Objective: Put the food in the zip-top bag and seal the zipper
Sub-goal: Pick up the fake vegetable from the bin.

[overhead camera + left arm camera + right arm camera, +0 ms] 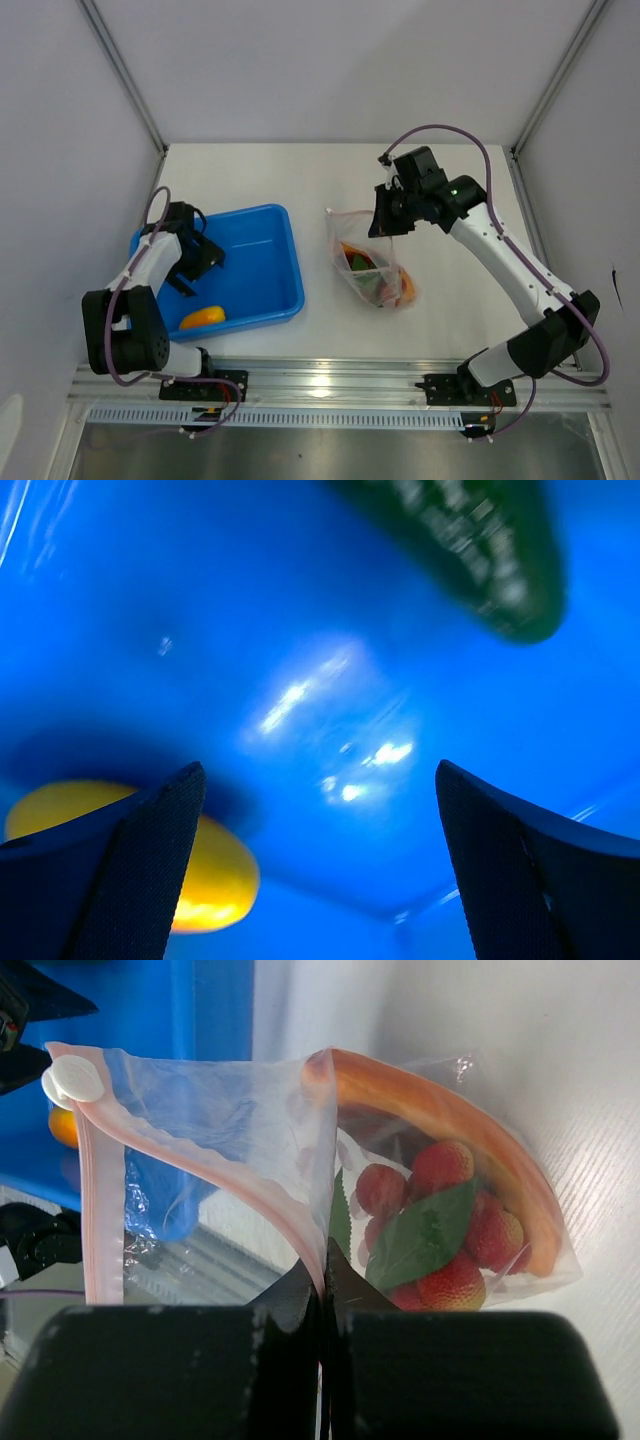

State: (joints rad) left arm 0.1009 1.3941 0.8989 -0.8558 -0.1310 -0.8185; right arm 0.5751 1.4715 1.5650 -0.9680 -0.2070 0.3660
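Right gripper (322, 1280) clenched on the bag (220, 1130) rim; my left gripper (318, 865) spread beside the yellow piece (222, 880). If the pinch slips, the bag may sag shut.

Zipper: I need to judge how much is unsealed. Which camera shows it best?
Right wrist view: the zipper runs close-up as a pink strip, mouth gaping, pinched by the right hand. The top view gives only a faint line at the mouth of the bag; the left wrist view shows just the blue tray and what lies in it.
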